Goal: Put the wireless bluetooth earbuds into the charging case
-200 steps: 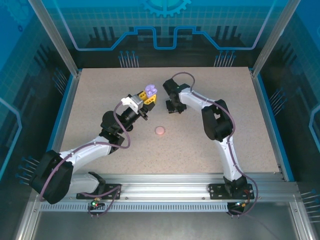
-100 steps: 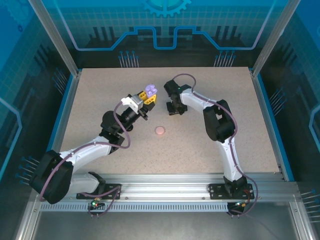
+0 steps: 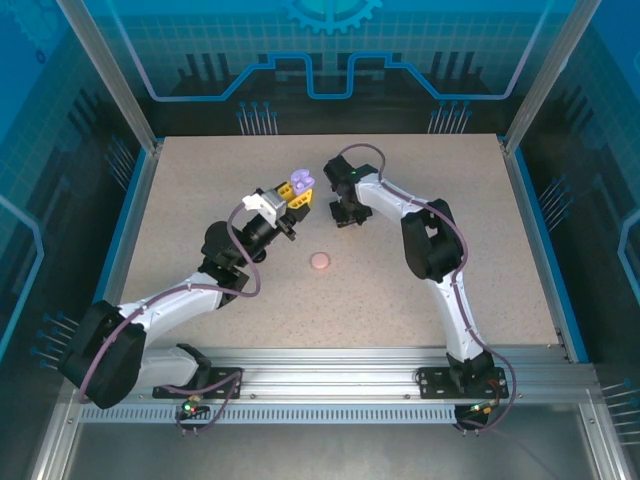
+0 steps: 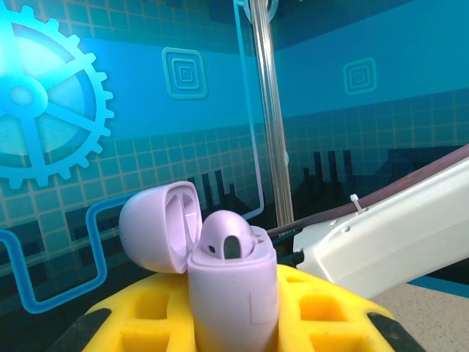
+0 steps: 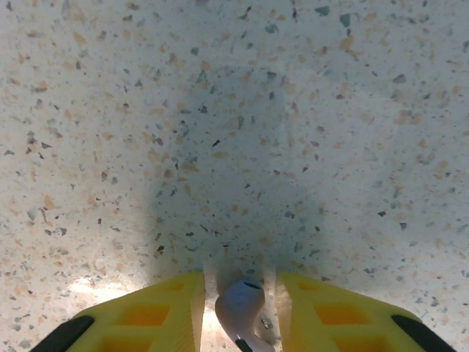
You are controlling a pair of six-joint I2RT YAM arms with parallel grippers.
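Between the right gripper's open fingers lies a pale purple earbud (image 5: 238, 309).

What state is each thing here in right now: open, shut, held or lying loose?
purple charging case: lid flipped open, held upright.
seated earbud: sitting in the open case.
left gripper: shut on the purple charging case.
pale purple earbud: lying loose on the table, not yet in the case.
right gripper: part open around the pale purple earbud.
small pink object: lying loose on the table.
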